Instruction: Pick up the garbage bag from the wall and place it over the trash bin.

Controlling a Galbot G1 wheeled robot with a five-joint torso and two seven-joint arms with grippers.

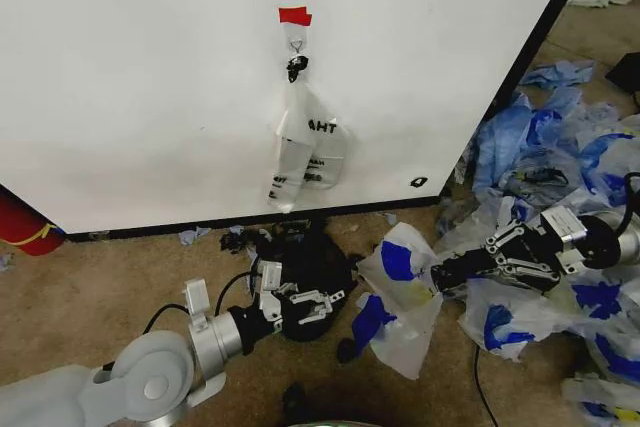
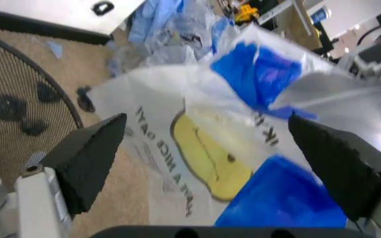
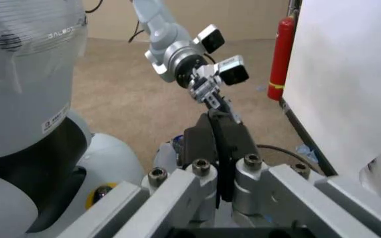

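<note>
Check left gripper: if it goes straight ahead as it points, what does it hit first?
Likely the garbage bag: the left gripper, open, faces its smiley print squarely. The trash bin sits off to one side. Depth is unclear.

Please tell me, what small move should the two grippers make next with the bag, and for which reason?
Probably the right gripper should carry the garbage bag toward the trash bin. It is shut on the bag's edge, beside the bin rather than over it, while the open left gripper waits above the bin, fingers apart.
</note>
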